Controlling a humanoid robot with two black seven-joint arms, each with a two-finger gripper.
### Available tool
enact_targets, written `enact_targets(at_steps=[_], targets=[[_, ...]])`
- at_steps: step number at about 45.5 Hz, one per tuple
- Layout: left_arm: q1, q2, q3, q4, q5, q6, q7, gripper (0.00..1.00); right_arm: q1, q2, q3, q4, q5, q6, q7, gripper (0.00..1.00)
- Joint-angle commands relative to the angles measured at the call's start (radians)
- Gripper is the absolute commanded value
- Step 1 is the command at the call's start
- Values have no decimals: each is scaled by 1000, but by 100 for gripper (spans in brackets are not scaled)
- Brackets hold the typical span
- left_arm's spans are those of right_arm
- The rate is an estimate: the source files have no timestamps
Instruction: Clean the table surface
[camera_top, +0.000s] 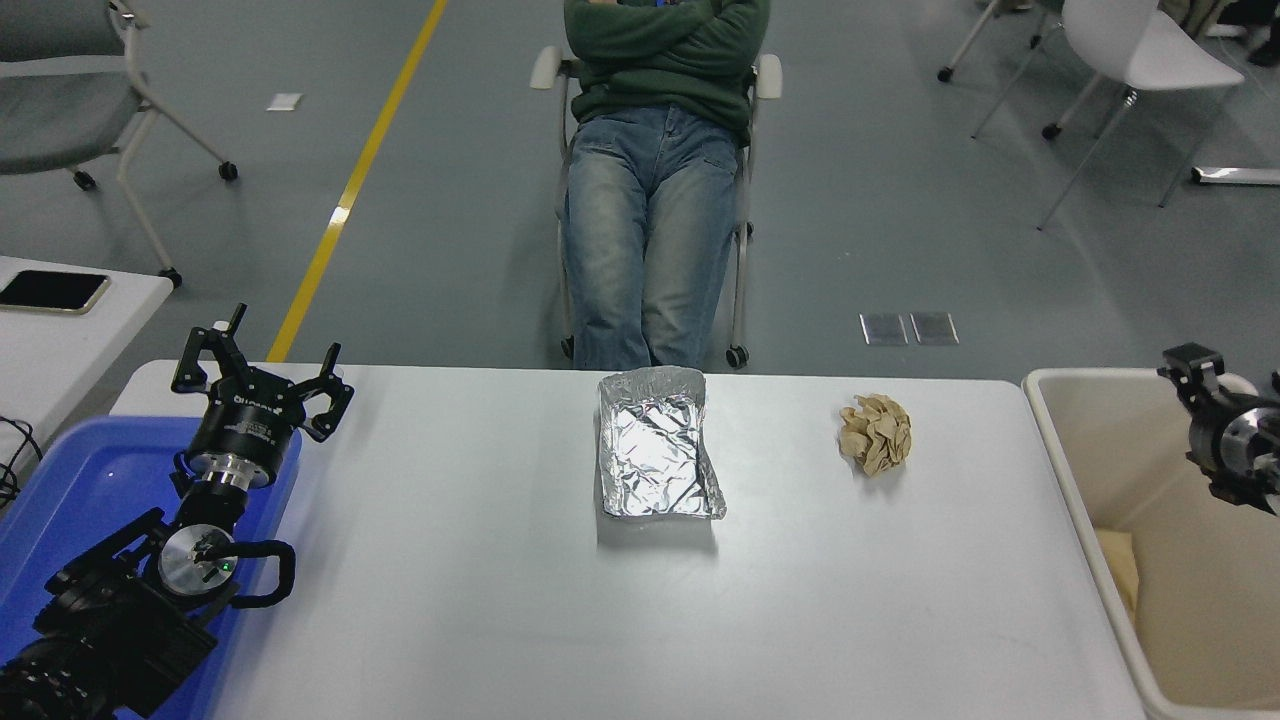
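Observation:
The table surface (450, 560) is a wide white top. A crumpled foil tray (660, 445) lies at its far middle. A ball of crumpled brown paper (877, 433) lies to the tray's right. My right gripper (1197, 425) comes in at the right edge, over the beige bin (1062, 470). It is open and empty, well right of the paper ball. My left gripper (262, 375) is open and empty, parked at the lower left over the blue bin (80, 480).
A pale scrap (1120, 572) lies inside the beige bin. A person (650, 200) sits on a chair at the far edge, arms crossed. A small side table at the left bears a black phone (52, 290). Chairs stand on the floor beyond.

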Motion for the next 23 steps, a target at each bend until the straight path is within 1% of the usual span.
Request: enact_targets(at_steps=[1, 9, 14, 23], targets=[[0, 0, 0, 0, 0, 0, 0, 100, 18, -53, 117, 230, 0, 1, -1, 100], [0, 0, 0, 0, 0, 0, 0, 100, 15, -44, 166, 309, 1, 1, 1, 100], [0, 0, 0, -1, 0, 0, 0, 100, 12, -4, 188, 325, 1, -2, 12, 100], [0, 0, 0, 0, 0, 0, 0, 100, -27, 73, 252, 356, 39, -9, 108, 100]])
